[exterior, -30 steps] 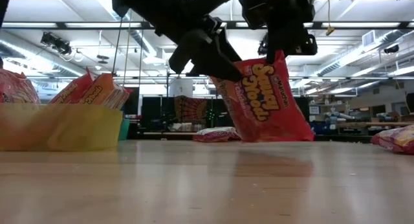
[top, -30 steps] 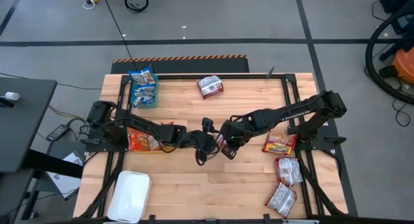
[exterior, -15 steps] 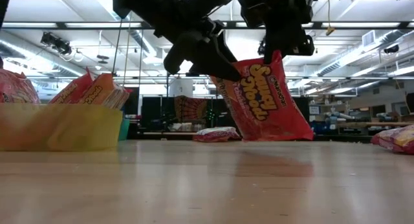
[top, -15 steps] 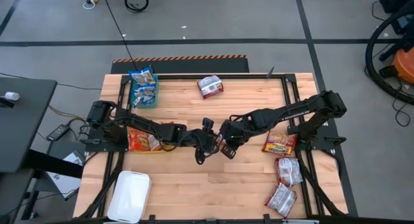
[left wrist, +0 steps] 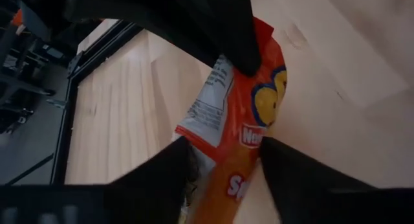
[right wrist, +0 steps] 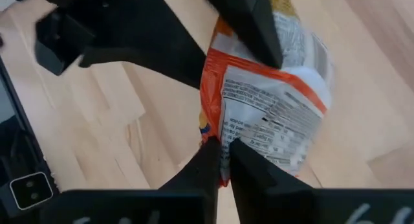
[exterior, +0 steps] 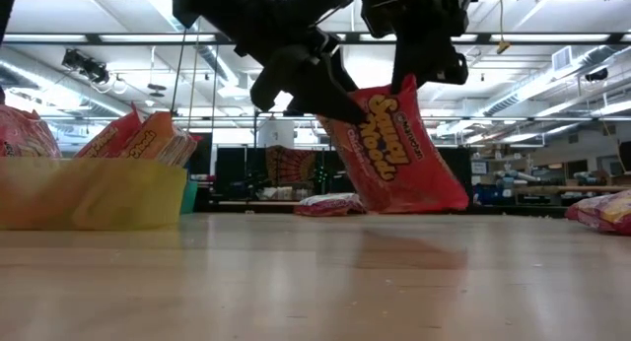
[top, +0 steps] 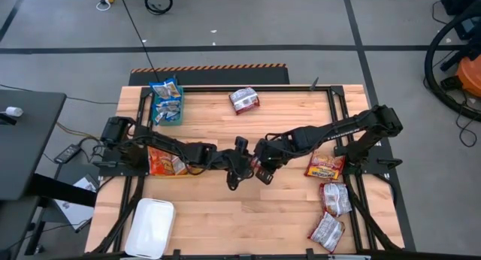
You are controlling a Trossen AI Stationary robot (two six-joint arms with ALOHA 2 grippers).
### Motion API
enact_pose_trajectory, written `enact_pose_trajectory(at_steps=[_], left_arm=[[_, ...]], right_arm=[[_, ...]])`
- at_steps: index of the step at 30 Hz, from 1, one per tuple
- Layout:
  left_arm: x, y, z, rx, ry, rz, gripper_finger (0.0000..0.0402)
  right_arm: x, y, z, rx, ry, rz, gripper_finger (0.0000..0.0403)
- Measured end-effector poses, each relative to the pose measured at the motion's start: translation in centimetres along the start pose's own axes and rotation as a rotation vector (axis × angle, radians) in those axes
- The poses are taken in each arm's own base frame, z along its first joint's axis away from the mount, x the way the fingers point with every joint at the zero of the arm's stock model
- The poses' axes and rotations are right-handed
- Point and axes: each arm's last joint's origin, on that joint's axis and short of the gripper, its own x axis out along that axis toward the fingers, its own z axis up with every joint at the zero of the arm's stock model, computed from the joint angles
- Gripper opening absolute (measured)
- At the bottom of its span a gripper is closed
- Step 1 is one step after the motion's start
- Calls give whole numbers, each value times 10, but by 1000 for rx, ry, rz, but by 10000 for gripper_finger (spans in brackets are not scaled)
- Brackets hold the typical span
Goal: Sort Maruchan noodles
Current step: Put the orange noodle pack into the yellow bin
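An orange-red noodle packet (exterior: 404, 154) hangs upright over the middle of the table. My right gripper (top: 261, 164) is shut on it from above. My left gripper (left wrist: 223, 143) is open, with one finger on either side of the packet (left wrist: 249, 114); I cannot tell whether they touch it. The packet's lower edge (exterior: 414, 209) is close to the tabletop; I cannot tell whether it rests there. My right gripper pinches the packet's upper sealed edge (right wrist: 217, 130) between its two fingers, coming from above and pointing down. The packet hangs below the fingers, tilted, with its printed face (exterior: 389, 144) toward the table's near edge.
A teal bin (top: 167, 104) with blue packets stands at the far left, a yellow bin (top: 165, 164) with orange packets under the left arm, and a white bin (top: 150, 227) at the near left. A silver-white packet (top: 243, 100) lies far; several packets (top: 331, 200) lie at the right.
My right gripper has shifted a little toward the left gripper, still shut on the packet. The packet has tipped further, its top carried toward the left fingers.
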Motion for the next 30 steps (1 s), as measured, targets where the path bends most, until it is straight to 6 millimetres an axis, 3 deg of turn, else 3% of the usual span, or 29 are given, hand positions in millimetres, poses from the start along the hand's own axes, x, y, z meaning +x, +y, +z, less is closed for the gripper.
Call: enact_pose_trajectory(at_steps=[5, 8, 14, 21, 25, 30], left_arm=[[-2, -1, -2, 67, 22, -12, 69], [-10, 0, -1, 79, 52, -21, 25], [-58, 6, 5, 26, 146, -17, 40], [-145, 29, 7, -305, 260, 26, 37], [-199, 50, 17, -632, 393, 46, 35], [-253, 75, 31, -923, 517, 26, 40]], right_arm=[[0, 4, 1, -65, -44, 6, 75], [-8, 6, 1, -97, -96, -3, 107], [-57, 3, -5, -111, -258, -21, 167], [-111, 7, -25, -173, -507, -74, 179], [-122, 12, -37, -223, -596, -137, 178], [-117, 19, -42, -250, -600, -161, 178]])
